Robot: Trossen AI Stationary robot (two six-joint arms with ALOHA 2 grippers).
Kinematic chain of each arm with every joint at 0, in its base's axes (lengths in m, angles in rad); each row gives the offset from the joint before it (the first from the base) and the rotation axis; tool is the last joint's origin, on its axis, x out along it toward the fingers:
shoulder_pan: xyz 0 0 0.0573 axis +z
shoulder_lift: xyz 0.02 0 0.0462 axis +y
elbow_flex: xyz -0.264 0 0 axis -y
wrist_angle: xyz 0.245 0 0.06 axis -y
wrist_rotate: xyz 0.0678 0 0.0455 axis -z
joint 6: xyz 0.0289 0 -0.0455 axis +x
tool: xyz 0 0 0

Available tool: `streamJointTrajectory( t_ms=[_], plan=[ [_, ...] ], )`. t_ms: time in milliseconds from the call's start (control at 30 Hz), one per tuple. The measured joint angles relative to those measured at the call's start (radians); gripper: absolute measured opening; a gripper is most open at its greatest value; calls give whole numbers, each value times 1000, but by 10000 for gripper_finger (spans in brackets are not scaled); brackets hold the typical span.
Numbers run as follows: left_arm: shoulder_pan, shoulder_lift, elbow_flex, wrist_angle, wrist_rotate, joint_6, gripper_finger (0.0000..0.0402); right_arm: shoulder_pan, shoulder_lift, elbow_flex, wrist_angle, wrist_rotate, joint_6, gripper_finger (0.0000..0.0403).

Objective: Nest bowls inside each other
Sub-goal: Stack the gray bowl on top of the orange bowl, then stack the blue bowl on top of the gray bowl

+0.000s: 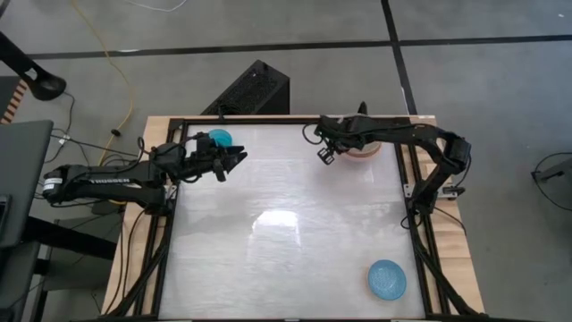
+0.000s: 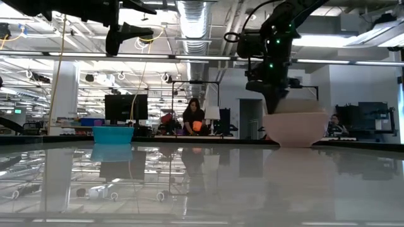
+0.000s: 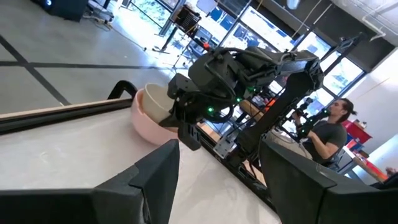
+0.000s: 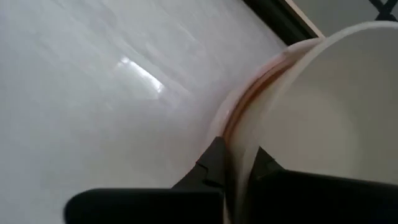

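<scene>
A salmon-pink bowl (image 2: 295, 131) stands on its base at the table's far right, and a pale beige bowl (image 2: 297, 104) sits nested in it. My right gripper (image 4: 239, 158) comes down onto the beige bowl's rim and is shut on it. A bright teal bowl (image 1: 220, 138) stands at the far left, just beyond my left gripper (image 1: 238, 158). That gripper hovers open above the table, pointing level toward the right and touching nothing. A light blue bowl (image 1: 387, 279) rests near the front right corner. My right gripper pinches the beige bowl's rim (image 4: 244, 140) on the side facing the table's left, one finger inside the bowl and one (image 4: 214, 163) outside. The fingers slant down from above. The beige bowl sits upright in the pink bowl (image 4: 239, 102).
The glossy white tabletop (image 1: 286, 241) lies bare between the bowls, framed by a black rail (image 1: 161, 259). A black box (image 1: 250, 89) stands on the floor behind the far edge. People sit in the room beyond the table.
</scene>
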Motion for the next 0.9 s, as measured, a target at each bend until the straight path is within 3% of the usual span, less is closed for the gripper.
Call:
streamJointTrajectory(
  t_ms=[333, 467, 667, 900],
  plan=[
    [0, 0, 0, -51, 0, -8, 210, 32, -79, -6, -51, 67, 37, 171],
    [0, 0, 0, -54, 0, -8, 210, 85, -185, -6, -76, -7, 47, 212],
    [5, 0, 0, -176, -12, -14, 210, 265, -411, -6, -102, -162, 145, 215],
    [43, 0, 0, -449, -81, -8, 210, 582, -638, -4, -104, -254, 413, 198]
  ],
)
